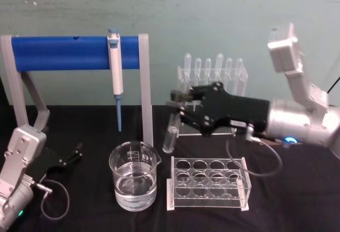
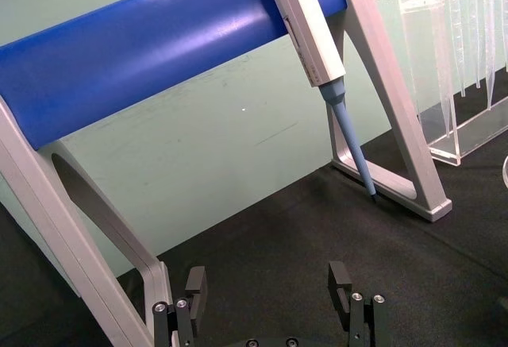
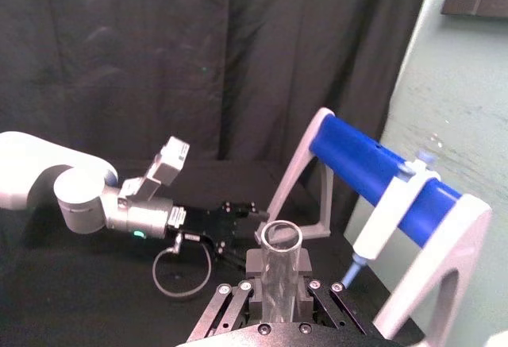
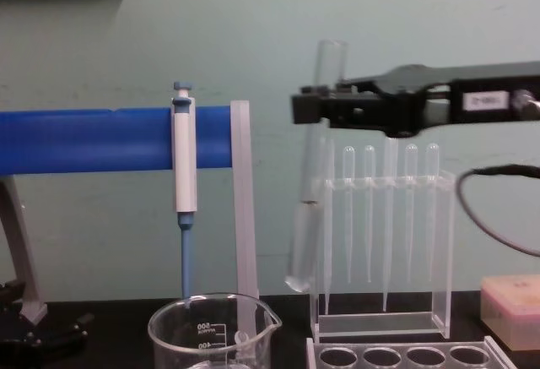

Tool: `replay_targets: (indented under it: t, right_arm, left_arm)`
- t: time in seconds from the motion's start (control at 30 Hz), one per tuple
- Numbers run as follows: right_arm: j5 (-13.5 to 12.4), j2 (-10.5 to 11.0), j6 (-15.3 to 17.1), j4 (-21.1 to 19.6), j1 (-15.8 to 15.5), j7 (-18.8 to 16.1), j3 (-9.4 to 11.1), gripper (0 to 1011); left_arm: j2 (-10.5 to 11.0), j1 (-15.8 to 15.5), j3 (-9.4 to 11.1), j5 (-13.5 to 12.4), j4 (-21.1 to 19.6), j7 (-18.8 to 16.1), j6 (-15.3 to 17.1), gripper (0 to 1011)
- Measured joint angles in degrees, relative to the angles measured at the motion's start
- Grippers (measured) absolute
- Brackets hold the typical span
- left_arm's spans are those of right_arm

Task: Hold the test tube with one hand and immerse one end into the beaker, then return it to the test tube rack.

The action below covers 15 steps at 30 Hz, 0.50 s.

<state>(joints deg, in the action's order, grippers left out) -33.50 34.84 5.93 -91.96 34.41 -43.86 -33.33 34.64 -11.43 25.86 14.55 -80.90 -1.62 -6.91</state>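
My right gripper (image 1: 177, 109) hangs above the table, shut on the test tube (image 1: 170, 135), a clear glass tube tilted slightly from upright. In the chest view the test tube (image 4: 308, 192) has its round bottom in the air, above and to the right of the beaker (image 4: 211, 331), with the right gripper (image 4: 314, 107) clamped near its upper part. The right wrist view shows the open rim of the test tube (image 3: 280, 240) between the fingers. The beaker (image 1: 121, 171) stands front centre with clear liquid in it. My left gripper (image 1: 71, 155) rests open at the left; in the left wrist view the left gripper (image 2: 267, 283) holds nothing.
A blue bar on a grey stand (image 1: 74, 52) spans the back left, with a blue-and-white pipettor (image 1: 115, 67) hanging from it. A clear holder of thin pipettes (image 1: 215, 72) stands behind my right gripper. A clear plastic rack with round holes (image 1: 207, 203) sits right of the beaker. A pink box (image 4: 510, 297) lies far right.
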Motion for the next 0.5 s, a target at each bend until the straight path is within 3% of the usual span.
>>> replay_targets:
  t: [0.23, 0.5]
  right_arm:
    - [0.70, -4.06, 0.31, 4.12, 4.82, -0.88, -3.46, 225]
    - [1.12, -8.18, -0.58, 9.61, 8.00, -2.19, -6.71, 225]
  left_arm:
    - [0.00, 0.00, 0.00, 0.00, 0.00, 0.00, 0.00, 1000]
    - [0.00, 0.00, 0.00, 0.00, 0.00, 0.00, 0.00, 1000]
